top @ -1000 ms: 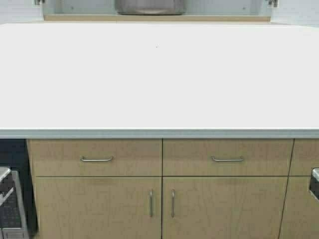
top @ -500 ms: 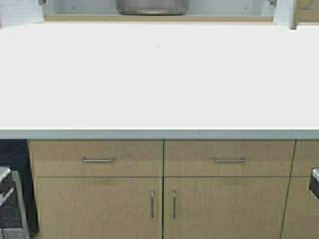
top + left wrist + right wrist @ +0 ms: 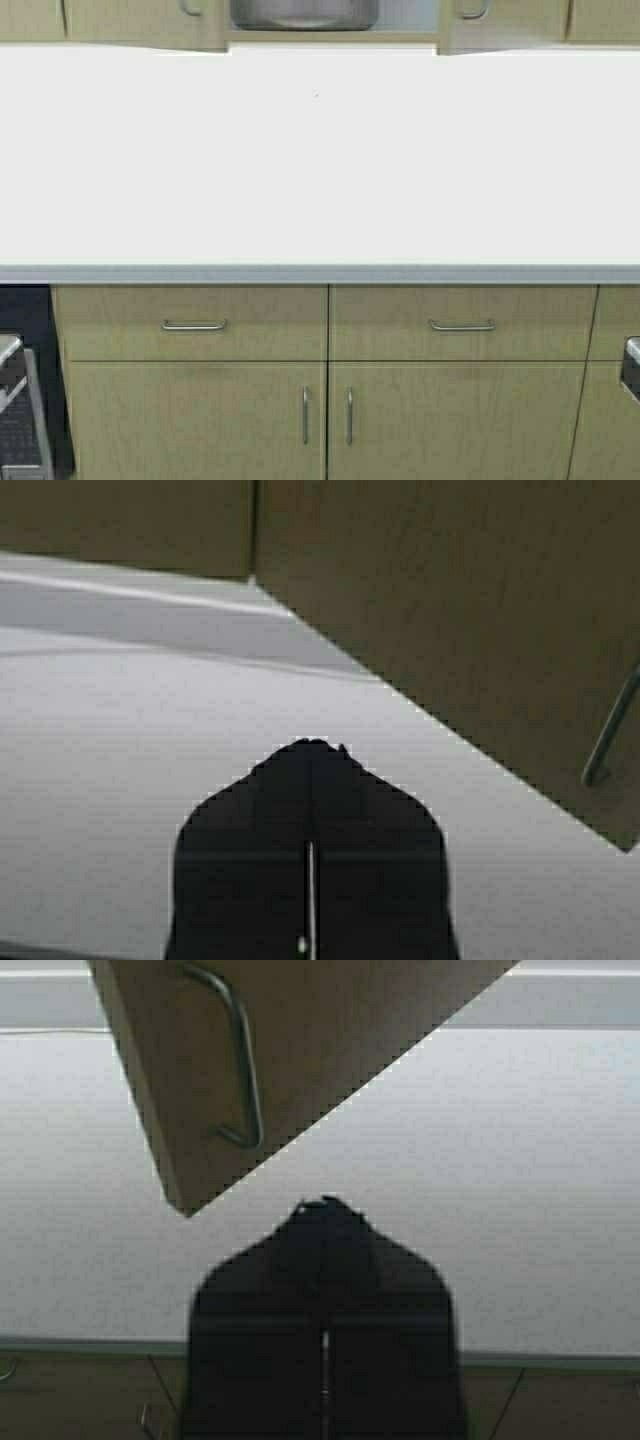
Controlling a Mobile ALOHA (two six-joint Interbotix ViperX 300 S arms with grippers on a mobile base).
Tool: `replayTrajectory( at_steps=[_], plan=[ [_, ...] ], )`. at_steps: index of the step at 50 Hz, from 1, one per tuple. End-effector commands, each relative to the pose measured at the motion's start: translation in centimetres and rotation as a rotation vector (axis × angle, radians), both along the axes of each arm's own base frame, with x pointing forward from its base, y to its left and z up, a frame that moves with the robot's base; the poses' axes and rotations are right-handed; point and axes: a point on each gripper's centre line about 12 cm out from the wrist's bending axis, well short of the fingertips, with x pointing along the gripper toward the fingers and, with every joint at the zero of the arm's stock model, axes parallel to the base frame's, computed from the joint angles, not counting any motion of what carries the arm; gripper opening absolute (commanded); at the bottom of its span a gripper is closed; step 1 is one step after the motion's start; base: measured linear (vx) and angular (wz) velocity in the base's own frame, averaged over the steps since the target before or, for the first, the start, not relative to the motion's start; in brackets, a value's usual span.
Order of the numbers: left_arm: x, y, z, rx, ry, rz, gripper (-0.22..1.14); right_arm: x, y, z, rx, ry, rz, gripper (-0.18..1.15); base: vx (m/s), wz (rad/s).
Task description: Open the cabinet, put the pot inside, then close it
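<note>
Pot: the wide grey metal stockpot [image 3: 304, 13] stands inside the light-wood wall cabinet [image 3: 500, 20], at the far edge of the high view; only its lower wall shows, in the gap between the two doors.
Cabinet doors: both are partly swung in, leaving a gap at the middle through which the pale grey interior shows. The left door [image 3: 140, 22] and right door [image 3: 505, 20] each carry a slim curved metal handle near the inner lower corner [image 3: 188, 10] [image 3: 472, 12].
Left tool: the dark left tool [image 3: 310, 752] hangs above the white table [image 3: 320, 160], its two fingers pressed together with only a thin seam between them. The left door's wooden face [image 3: 450, 620] is just beyond it, its handle off to one side; touching or not, I cannot tell.
Right tool: the dark right tool [image 3: 325, 1208] also has its fingers together, holding nothing. It sits just under the lower corner of the right door [image 3: 300, 1050], near the metal handle [image 3: 240, 1060].
Below the table: a light-wood base cabinet [image 3: 325, 380] with two drawers bearing horizontal handles and two doors with upright handles.
</note>
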Motion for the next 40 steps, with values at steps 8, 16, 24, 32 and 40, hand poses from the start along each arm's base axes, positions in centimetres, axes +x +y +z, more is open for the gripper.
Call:
replayTrajectory(
  at_steps=[8, 16, 24, 32, 40],
  plan=[
    [1.1, -7.8, 1.8, 0.042, -0.024, -0.257, 0.03, -3.0, 1.6, 1.1, 0.004, -0.028, 0.066, 0.06, 0.12, 0.01],
    [4.1, -10.7, 1.1, 0.047, 0.013, -0.324, 0.03, -3.8, 1.8, 0.4, -0.004, 0.012, 0.071, 0.06, 0.18, 0.02],
    [6.3, -11.7, 0.1, 0.048, 0.045, -0.335, 0.03, -3.6, 1.8, 0.5, -0.015, 0.007, 0.072, 0.06, 0.22, 0.06],
    [4.5, -13.0, 0.1, 0.055, 0.041, -0.383, 0.03, -2.1, 1.9, 2.8, -0.018, -0.042, 0.063, 0.06, 0.22, 0.03],
    [1.2, -12.9, -0.6, 0.031, 0.041, -0.406, 0.03, -0.3, 2.6, 4.3, -0.011, -0.064, 0.069, 0.06, 0.20, 0.02]
  ],
)
